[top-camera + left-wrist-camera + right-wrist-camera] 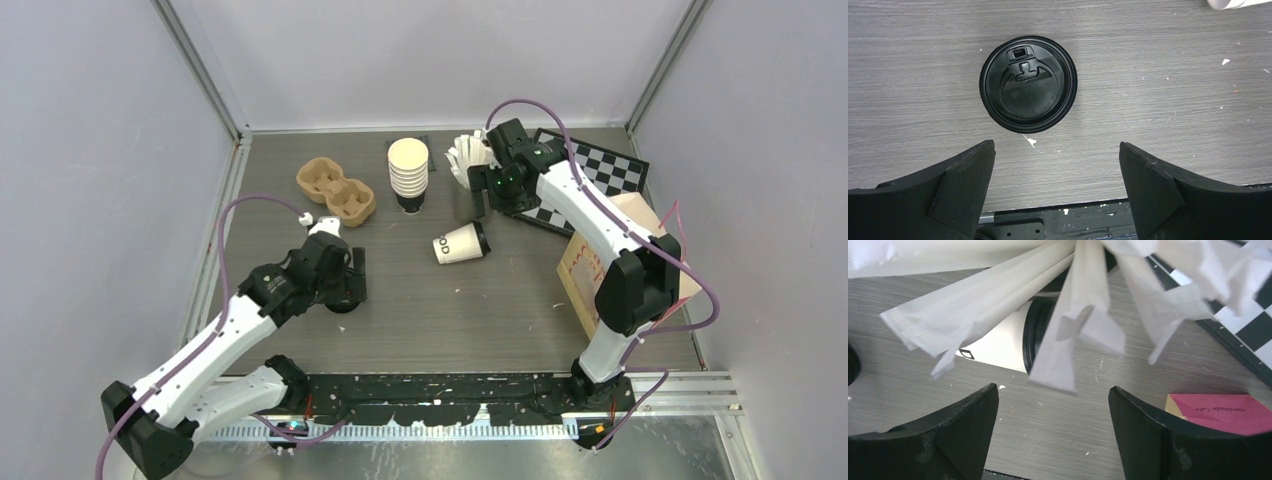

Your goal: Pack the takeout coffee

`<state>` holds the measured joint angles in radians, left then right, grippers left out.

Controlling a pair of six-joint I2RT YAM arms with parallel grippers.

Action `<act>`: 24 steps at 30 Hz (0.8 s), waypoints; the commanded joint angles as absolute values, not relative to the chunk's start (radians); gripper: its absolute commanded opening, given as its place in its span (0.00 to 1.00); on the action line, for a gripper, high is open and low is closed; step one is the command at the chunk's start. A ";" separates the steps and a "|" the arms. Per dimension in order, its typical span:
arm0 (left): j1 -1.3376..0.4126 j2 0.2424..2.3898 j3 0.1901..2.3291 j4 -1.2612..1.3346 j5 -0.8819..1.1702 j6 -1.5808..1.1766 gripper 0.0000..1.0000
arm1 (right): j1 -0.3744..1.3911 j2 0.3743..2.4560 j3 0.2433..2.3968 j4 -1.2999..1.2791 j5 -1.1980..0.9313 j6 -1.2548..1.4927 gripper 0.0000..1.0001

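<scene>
one coffee cup point(458, 245) lies on its side near the middle of the table point(420, 320), with its black lid point(483, 238) on and facing right. it looks light, with thin paper walls that would likely dent under a hard squeeze, and being round it may roll if nudged. the lid rim is probably the stiffest part, so a gentle hold across the body just below the lid seems safest. the smooth lid top would likely slip. whether there is liquid inside cannot be seen.

a second lid point(1028, 84) shows just ahead of the left gripper point(1057, 150), seen from straight above. whether a cup stands under it cannot be told. the left fingers stand wide apart, holding nothing. the right gripper point(1053, 395) is also wide and empty, close to a bundle of wrapped straws point(1068, 335) that hides most of the fallen cup in its wrist view.

further back stand a stack of lidless cups point(408, 170) and a cardboard carrier point(336, 192). on the right, the arm partly covers a checkerboard point(610, 165) and a brown bag point(575, 270).
</scene>
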<state>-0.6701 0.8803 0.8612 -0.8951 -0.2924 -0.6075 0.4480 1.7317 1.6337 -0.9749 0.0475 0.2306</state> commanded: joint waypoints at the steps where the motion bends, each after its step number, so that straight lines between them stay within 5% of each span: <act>1: -0.668 0.937 0.879 -0.859 -0.297 -0.669 0.95 | 0.474 1.696 1.642 -0.971 -0.041 0.223 0.82; 18: -0.666 0.868 0.843 -0.780 -0.236 -0.686 0.92 | 0.479 1.720 1.457 -0.775 -0.048 0.219 0.77; 24: -0.666 0.845 0.831 -0.767 -0.219 -0.688 0.90 | 0.446 1.719 1.414 -0.682 -0.133 0.218 0.67</act>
